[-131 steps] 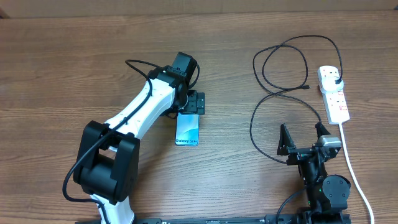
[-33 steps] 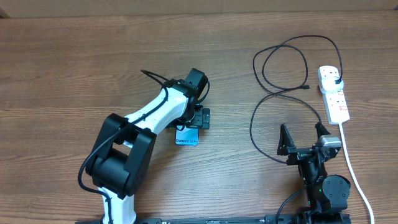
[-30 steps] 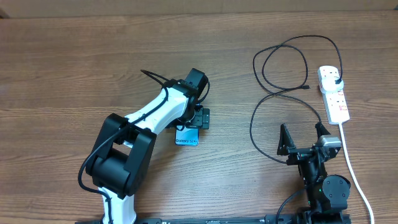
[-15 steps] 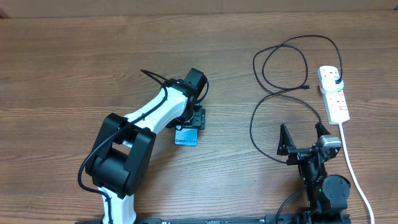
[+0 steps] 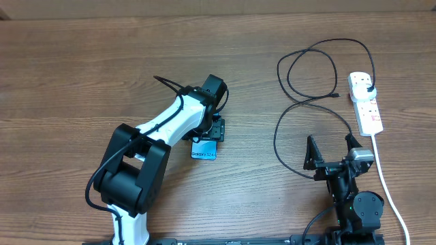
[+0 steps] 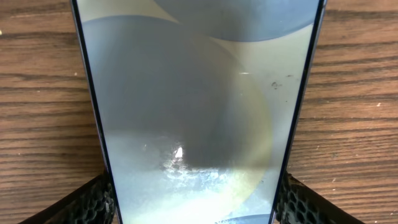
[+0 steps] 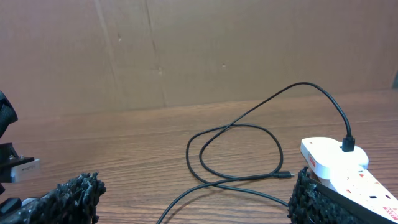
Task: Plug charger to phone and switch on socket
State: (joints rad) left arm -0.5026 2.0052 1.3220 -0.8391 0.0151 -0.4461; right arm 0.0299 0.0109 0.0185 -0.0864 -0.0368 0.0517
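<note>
The phone lies flat on the wooden table, its light-blue screen up, and fills the left wrist view. My left gripper sits over its far end with a finger pressed against each long edge. The charger lies in black loops at the right, with its connector free on the table and its plug in the socket. My right gripper is open and empty near the front edge, and the cable, connector and socket lie ahead of it.
The socket's thick white cord runs to the front edge just right of the right arm. A brown cardboard wall stands behind the table. The left arm's white links stretch diagonally over the table's left half.
The left gripper's fingers have closed in against the phone's sides since one second ago. The right arm, cable and socket have not moved.
</note>
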